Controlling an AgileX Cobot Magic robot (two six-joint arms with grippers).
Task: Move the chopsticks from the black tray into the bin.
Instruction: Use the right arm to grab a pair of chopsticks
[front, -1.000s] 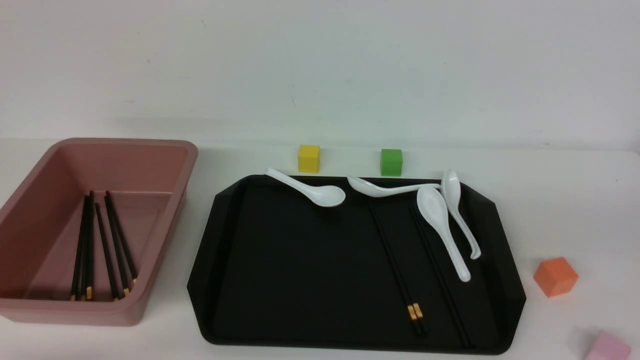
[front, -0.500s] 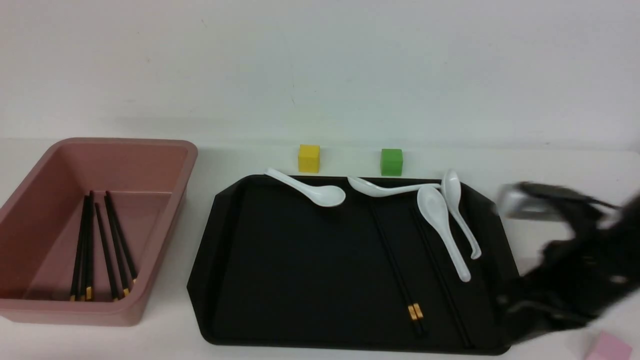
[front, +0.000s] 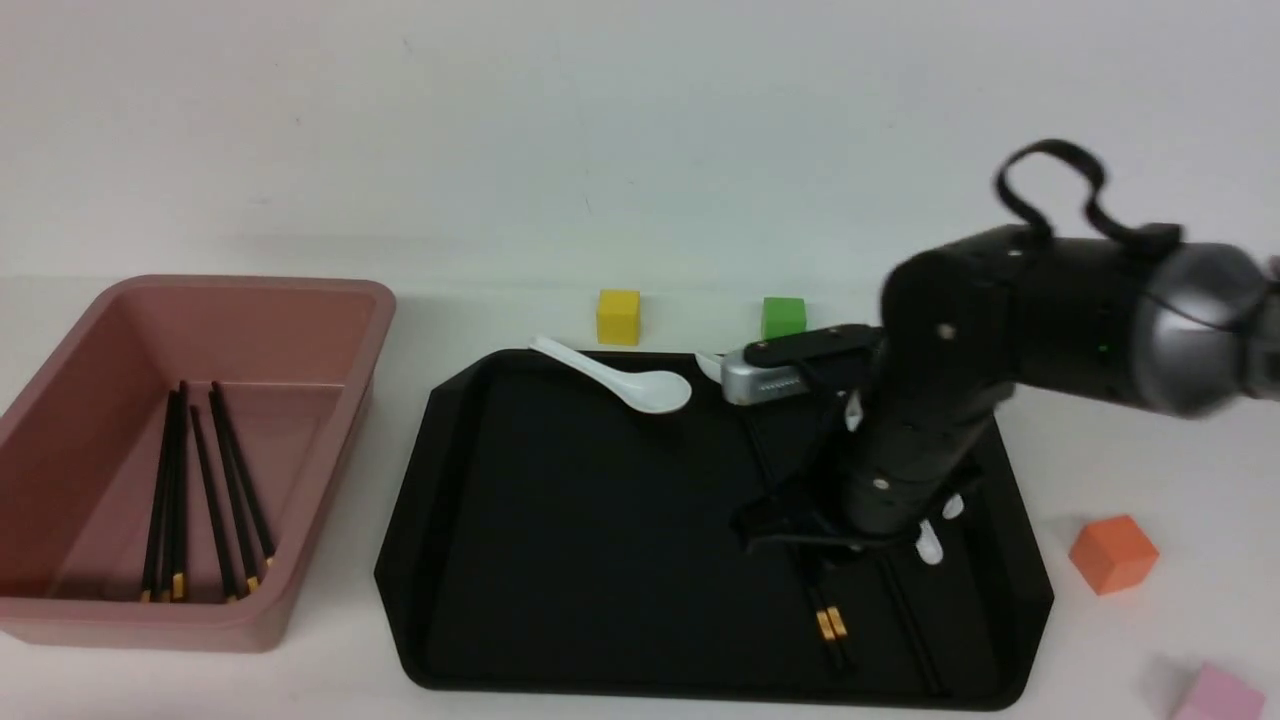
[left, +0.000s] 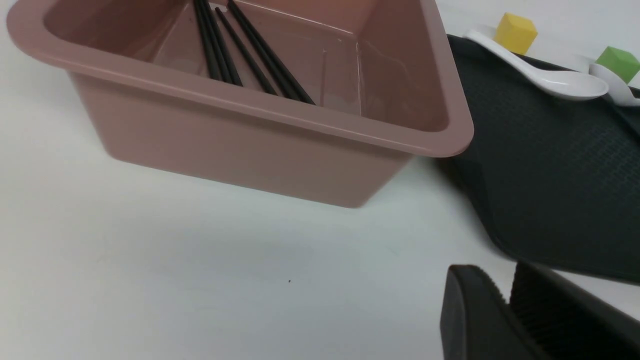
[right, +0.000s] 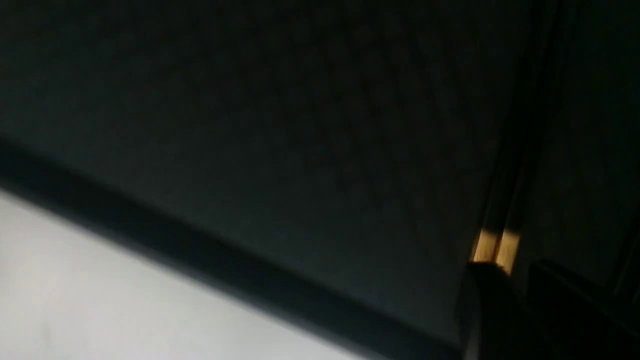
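Note:
The black tray (front: 560, 520) holds a pair of chopsticks (front: 828, 622) whose gold bands lie near its front edge. A second dark stick (front: 905, 625) lies to their right. My right gripper (front: 800, 545) points down over the first pair, just behind the gold bands (right: 495, 247), open with nothing between its fingers. Several more chopsticks (front: 200, 490) lie inside the pink bin (front: 330, 290) at the left. My left gripper (left: 507, 280) hovers low over the table in front of the bin (left: 250, 135), slightly open and empty, and is out of the front view.
One white spoon (front: 630, 380) rests on the tray's back rim; others are mostly hidden behind my right arm. A yellow cube (front: 618, 317) and a green cube (front: 782, 315) stand behind the tray. An orange cube (front: 1112, 553) and a pink cube (front: 1215, 692) sit to its right.
My right arm has swung in from the right edge and now hangs over the tray's right half, covering most of the spoons. Chopsticks, bin and cubes have not moved.

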